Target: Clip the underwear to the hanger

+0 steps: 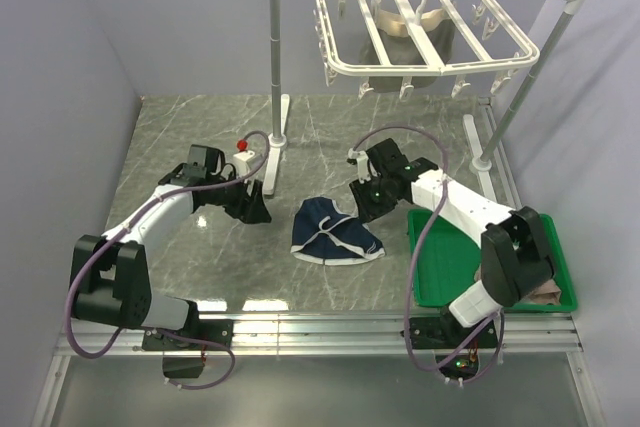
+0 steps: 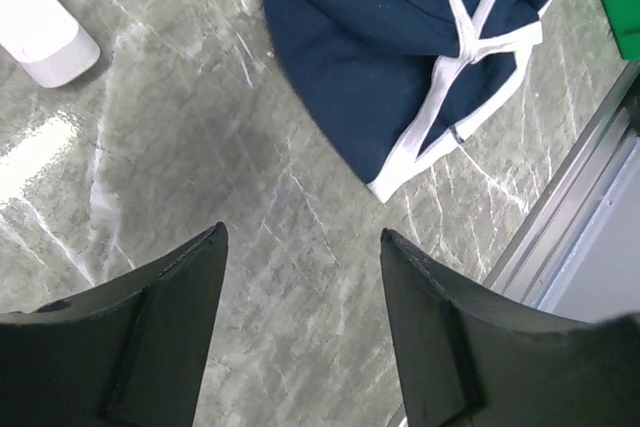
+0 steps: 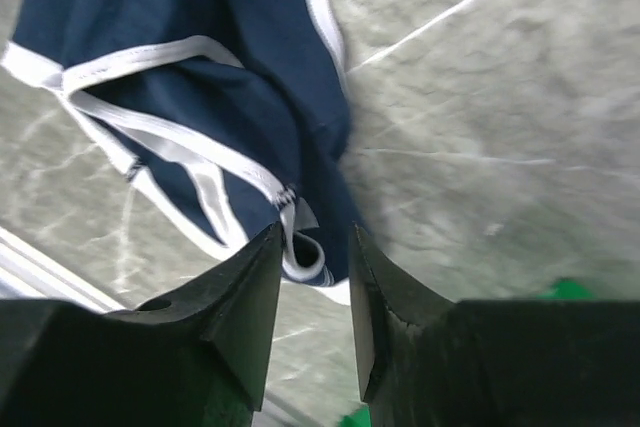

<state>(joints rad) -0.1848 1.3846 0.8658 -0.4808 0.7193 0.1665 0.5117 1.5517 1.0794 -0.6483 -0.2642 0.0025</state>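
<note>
Lying long-axis left-to-right, underwear (image 1: 335, 232) between left pincer (image 2: 300, 239) and right pincer (image 3: 313, 237), both parted.

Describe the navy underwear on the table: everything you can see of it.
The underwear is navy blue briefs of soft cloth with white piping along the edges. It lies crumpled and partly folded on the grey marbled table, between the two arms, left of the green tray. The left gripper is open, clear of it. The right gripper stands slightly open at a piped edge; whether it touches cannot be told.
</note>
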